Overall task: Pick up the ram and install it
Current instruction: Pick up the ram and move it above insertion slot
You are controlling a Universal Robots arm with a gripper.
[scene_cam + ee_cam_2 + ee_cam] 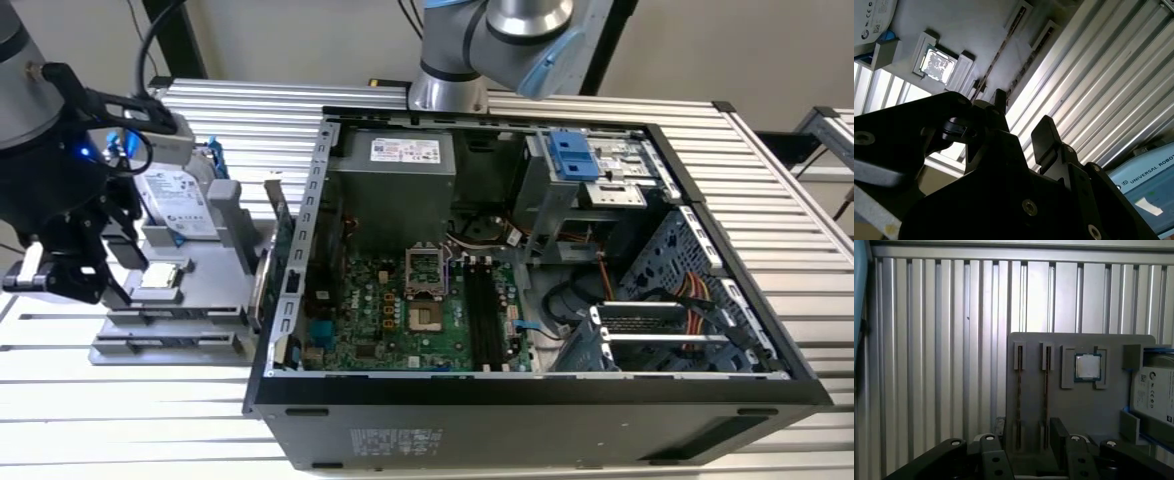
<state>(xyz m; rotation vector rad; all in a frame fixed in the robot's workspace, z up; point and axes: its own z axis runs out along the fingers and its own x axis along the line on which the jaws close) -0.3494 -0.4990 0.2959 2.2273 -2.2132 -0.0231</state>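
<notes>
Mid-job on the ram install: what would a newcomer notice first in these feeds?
The open computer case dominates the middle of the exterior view, its green motherboard exposed. At that view's left sits a grey holder tray, where in the first wrist view two ram sticks stand on edge beside a silver CPU chip. The open gripper hovers close to the sticks, holding nothing.

Robotics lab or assembly test bench, not home or office.
- Ribbed aluminium-profile table [254,110] spans exterior view.
- Robot arm base [451,92] stands at upper centre of frame.
- Open desktop computer case [534,430] lies on its side mid-frame, motherboard [400,315] exposed.
- Grey fixture plate [147,352] at exterior view's left seats loose computer parts in shaped holders.
- Second slatted table [830,130] at upper right edge, possibly another station.
</notes>
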